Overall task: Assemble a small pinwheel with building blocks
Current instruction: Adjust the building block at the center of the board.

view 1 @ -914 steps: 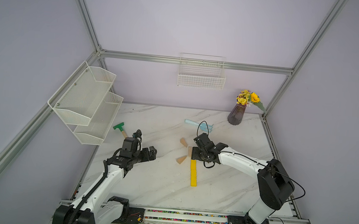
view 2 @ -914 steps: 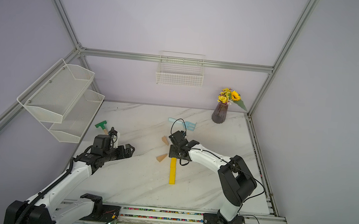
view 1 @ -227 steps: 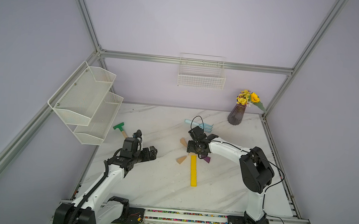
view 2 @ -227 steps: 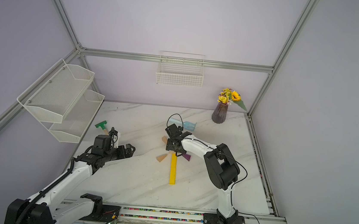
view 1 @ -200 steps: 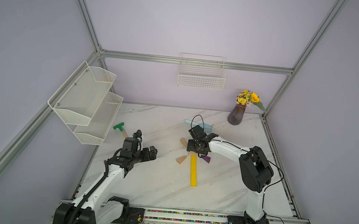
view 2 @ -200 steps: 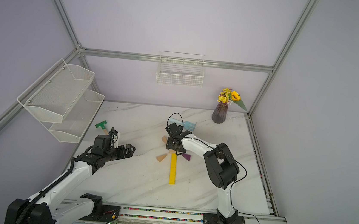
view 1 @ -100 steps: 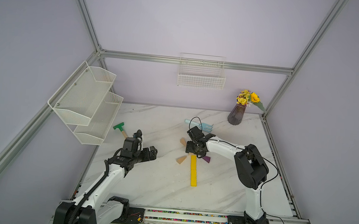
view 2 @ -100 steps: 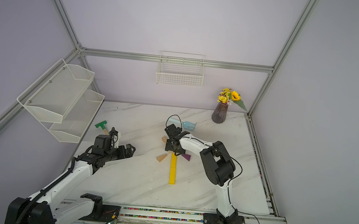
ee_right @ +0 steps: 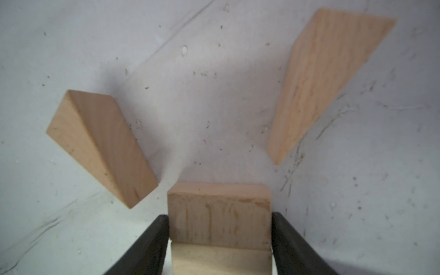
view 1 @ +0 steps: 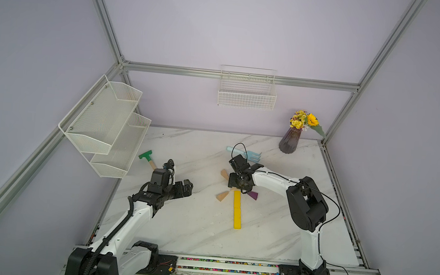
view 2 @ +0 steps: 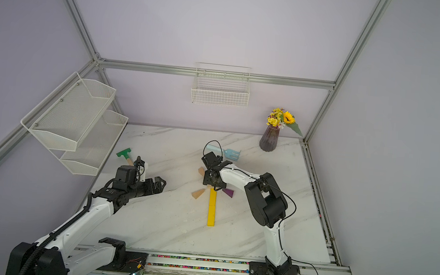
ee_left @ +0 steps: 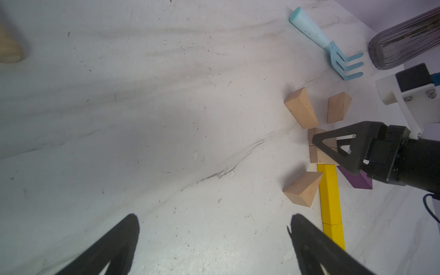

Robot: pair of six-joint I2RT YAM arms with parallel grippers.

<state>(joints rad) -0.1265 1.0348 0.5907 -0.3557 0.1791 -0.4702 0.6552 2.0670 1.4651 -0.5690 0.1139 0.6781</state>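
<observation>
White marble tabletop [view 1: 191, 223] | wooden-block pinwheel [view 1: 236, 203], tan and purple wedges, yellow stem, lying mid-surface | right gripper [ee_right: 219, 221] pinching its tan square wooden hub [ee_right: 219, 207] | left gripper [ee_left: 214, 217] gaping wide, nearer left edge

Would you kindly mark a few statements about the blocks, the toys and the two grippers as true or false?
1. The purple wedge block lies beside the long yellow stem. True.
2. The left gripper is shut on the green-headed toy hammer. False: it is open and empty, and the hammer lies on the white marble table.
3. The right gripper straddles the tan rectangular wooden blocks, with a finger on each side. True.
4. The light-blue toy rake stands inside the purple ribbed vase. False: it lies flat on the table, apart from the vase.
</observation>
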